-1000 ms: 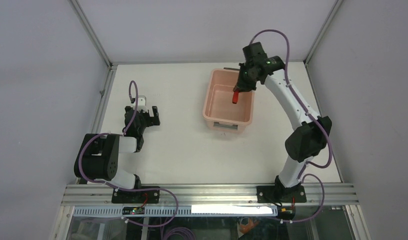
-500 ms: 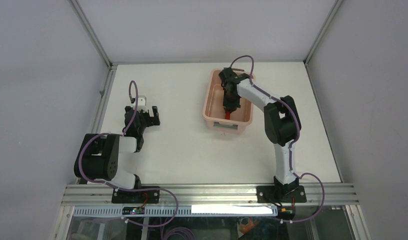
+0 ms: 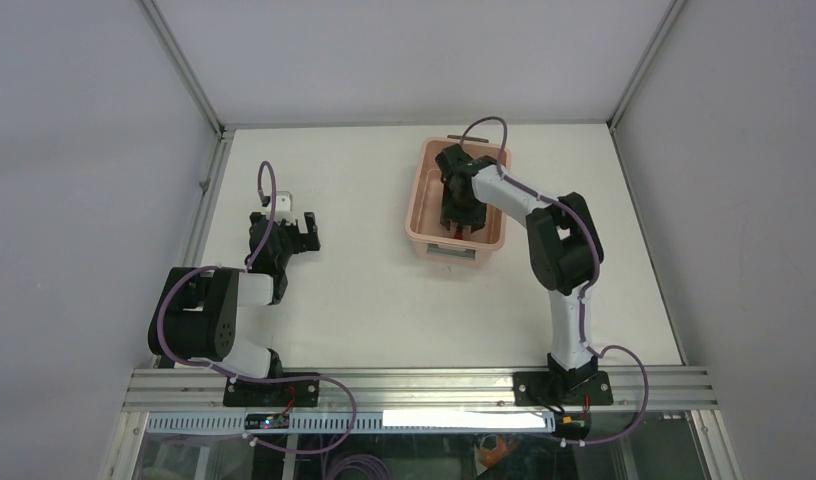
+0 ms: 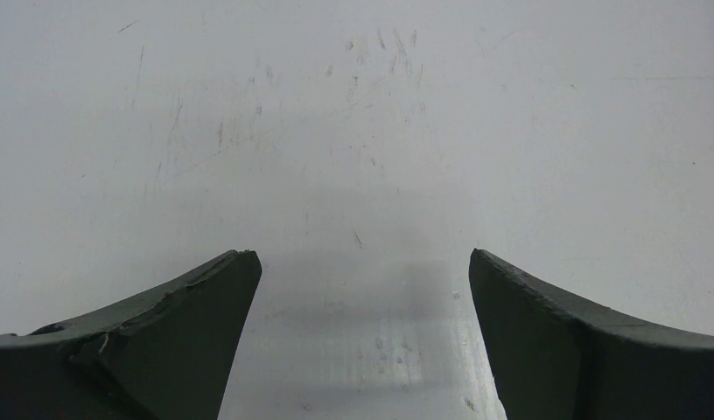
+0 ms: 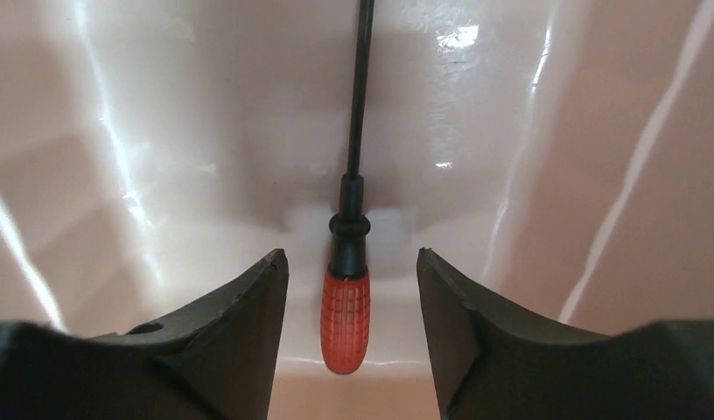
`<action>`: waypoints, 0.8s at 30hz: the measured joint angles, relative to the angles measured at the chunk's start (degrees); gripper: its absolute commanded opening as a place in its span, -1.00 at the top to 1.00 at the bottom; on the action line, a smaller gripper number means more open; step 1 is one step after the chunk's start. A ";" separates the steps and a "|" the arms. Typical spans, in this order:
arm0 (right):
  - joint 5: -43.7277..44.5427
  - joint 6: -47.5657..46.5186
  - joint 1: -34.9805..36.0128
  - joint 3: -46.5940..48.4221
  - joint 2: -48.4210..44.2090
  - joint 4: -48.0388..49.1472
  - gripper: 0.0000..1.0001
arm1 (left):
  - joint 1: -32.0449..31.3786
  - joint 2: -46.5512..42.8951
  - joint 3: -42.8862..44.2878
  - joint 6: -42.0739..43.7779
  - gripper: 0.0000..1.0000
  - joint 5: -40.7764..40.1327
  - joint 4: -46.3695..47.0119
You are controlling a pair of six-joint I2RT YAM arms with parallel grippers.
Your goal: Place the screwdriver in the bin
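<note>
Right wrist view gives us the right jaws standing apart with the screwdriver [image 5: 346, 306] between them. Its red handle sits in the gap, touching neither side, and its dark shaft runs straight away from us along the floor of the bin [image 5: 598, 175]. From the top we see that bin toward the far side of the bench [image 3: 364, 300], while the left jaws, also apart, sit well off to its left.

table [image 3: 364, 300]: white, scuffed | walls [image 3: 84, 150]: plain grey | corner posts [image 3: 185, 68]: bare metal
</note>
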 measured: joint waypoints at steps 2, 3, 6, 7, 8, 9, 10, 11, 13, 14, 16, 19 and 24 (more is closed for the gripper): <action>0.00 -0.22 0.02 0.00 -1.16 -0.07 -0.29 | 0.00 0.00 0.00 0.00 -0.98 0.00 0.00; -0.15 -0.50 0.07 0.11 -2.14 -0.09 -0.35 | 0.00 0.00 0.00 0.00 -0.98 0.00 -0.02; -0.46 -1.25 0.28 1.62 -4.92 -0.76 -0.68 | 0.00 0.00 0.00 0.00 -0.98 0.00 0.00; -0.46 -1.79 0.42 2.84 -6.29 -1.18 -0.90 | 0.00 0.00 0.00 0.00 -0.98 0.00 -0.02; -0.48 -1.88 0.48 3.65 -7.41 -1.25 -0.97 | 0.00 0.02 0.00 0.00 -0.98 0.00 0.00; -0.46 -2.34 0.55 4.46 -8.79 -1.27 -0.98 | 0.00 0.00 0.00 0.00 -0.98 0.00 0.00; -0.46 -2.91 0.55 5.05 -10.36 -1.27 -0.98 | 0.00 0.00 0.00 0.00 -0.98 0.00 0.00; -0.44 -3.54 0.61 5.51 -12.04 -1.31 -0.98 | 0.00 0.00 0.00 0.00 -0.98 0.00 -0.02; -0.44 -4.83 0.66 5.88 -15.19 -1.36 -0.98 | 0.00 0.00 0.00 0.00 -0.98 0.00 0.00; -0.46 -5.64 0.74 5.90 -16.94 -1.36 -0.98 | 0.00 0.00 0.00 0.00 -0.98 0.00 0.00; -0.46 -7.63 0.74 5.66 -20.50 -0.96 -0.98 | 0.00 0.00 0.00 0.00 -0.98 0.00 0.00; -0.33 -10.62 0.74 2.71 -26.43 1.84 -0.98 | 0.00 0.00 0.00 0.00 -0.98 0.00 0.00; 1.60 -15.04 0.31 -12.39 -41.09 10.73 -0.98 | 0.00 0.00 0.00 0.00 -0.98 0.00 0.00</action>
